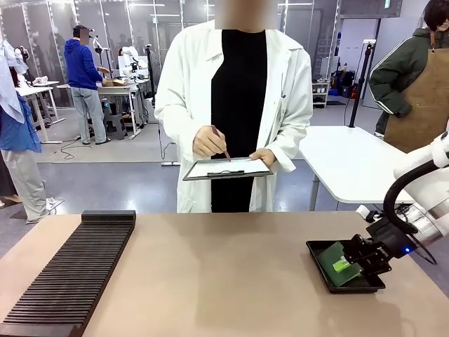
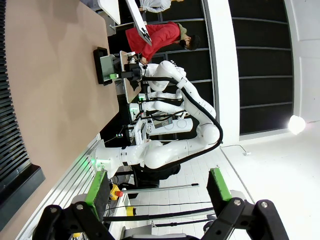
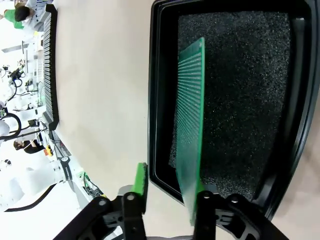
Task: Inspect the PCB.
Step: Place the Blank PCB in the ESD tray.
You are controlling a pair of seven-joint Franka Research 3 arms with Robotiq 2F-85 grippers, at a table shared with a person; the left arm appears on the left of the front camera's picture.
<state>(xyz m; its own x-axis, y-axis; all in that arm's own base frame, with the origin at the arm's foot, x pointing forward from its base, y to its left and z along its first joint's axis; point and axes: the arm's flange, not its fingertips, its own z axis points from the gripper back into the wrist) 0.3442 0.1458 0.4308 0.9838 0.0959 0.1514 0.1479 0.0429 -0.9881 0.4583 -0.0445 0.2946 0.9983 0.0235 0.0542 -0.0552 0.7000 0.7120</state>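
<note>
At lower right, your right gripper stands part-open beside the PCB in the black tray, seemingly releasing; next, lift clear.

The PCB is green with a fine pale dotted grid. It sits over a black tray lined with speckled black foam, near the right. The right gripper is black with green pads, on a white arm. The table is plain tan. At the left lies a black ribbed rack. The person at the far side wears a white coat over black and holds a white-papered clipboard.
</note>
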